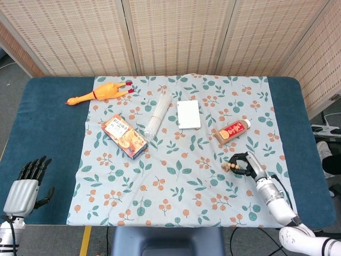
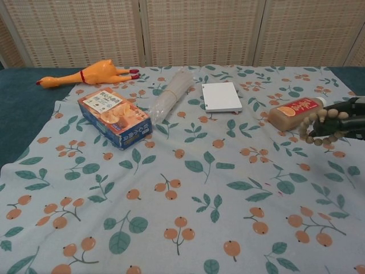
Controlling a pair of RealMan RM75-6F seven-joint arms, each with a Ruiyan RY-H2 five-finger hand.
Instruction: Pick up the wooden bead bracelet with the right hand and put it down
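Observation:
The wooden bead bracelet [image 2: 320,124] hangs off the cloth, held in the fingers of my right hand [image 2: 344,121] at the right edge of the chest view, just beside the brown bottle. In the head view the same bracelet [image 1: 231,166] shows at the fingertips of the right hand [image 1: 246,164], over the flowered cloth's lower right part. My left hand [image 1: 25,184] hovers over the table's near left corner with its fingers apart and nothing in it.
A brown bottle [image 1: 232,131] lies just beyond the right hand. Further left are a white pad [image 1: 188,114], a clear bundle of sticks [image 1: 157,114], a snack box [image 1: 124,136] and a rubber chicken [image 1: 99,93]. Blue table [image 1: 48,133] borders the cloth.

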